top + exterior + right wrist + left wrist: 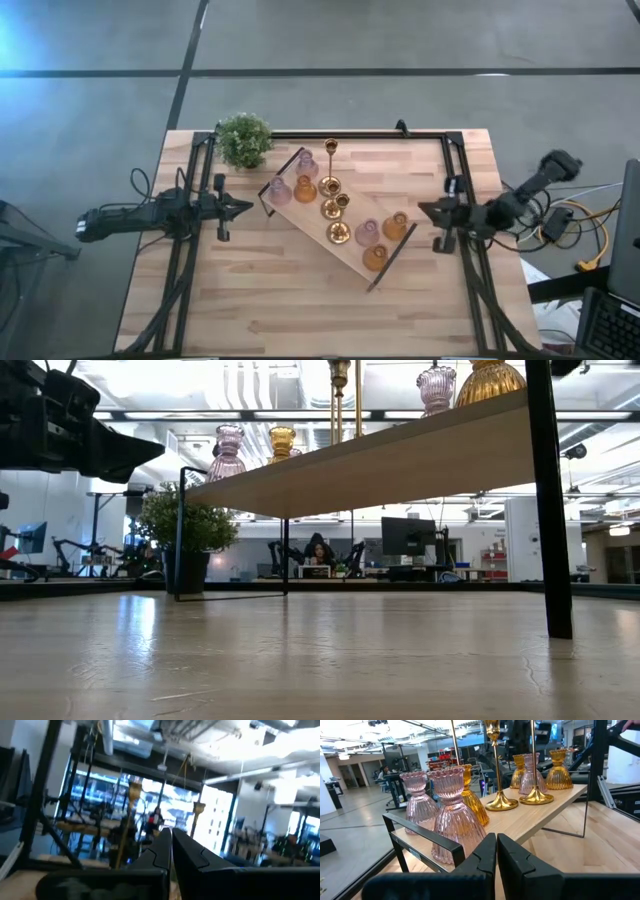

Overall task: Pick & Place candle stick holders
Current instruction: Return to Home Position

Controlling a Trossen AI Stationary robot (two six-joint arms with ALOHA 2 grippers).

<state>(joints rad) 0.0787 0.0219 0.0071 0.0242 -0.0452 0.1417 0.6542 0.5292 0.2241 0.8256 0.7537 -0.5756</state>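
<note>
**High view, read as a clock face centred on the worktop (300, 310).**

- **9 o'clock:** the left claw (243, 208) hangs over the worktop. Its tips point toward 3 o'clock, near the shelf's end. The left wrist view shows its two fingers pressed together with nothing between them.
- **11 o'clock:** a plant (244, 138) stands at the worktop's far corner.
- **Centre:** a long shelf (314, 220) lies aslant from 10 to 4 o'clock. The low view shows it raised on black legs. Every holder stands upright on it.
  - **10 o'clock end:** two pink holders (279, 190) with one amber holder (305, 188) beside them.
  - **Middle:** three gold holders (336, 207) in a row running from 12 to 6 o'clock, the tallest at the 12 o'clock end.
  - **4 o'clock end:** one more pink holder, with two more amber ones beside it.
- **3 o'clock:** the right claw (425, 209) hangs with its tips pointing toward 9 o'clock, near the shelf's other end. The right wrist view shows its fingers closed on each other, holding nothing.
</note>
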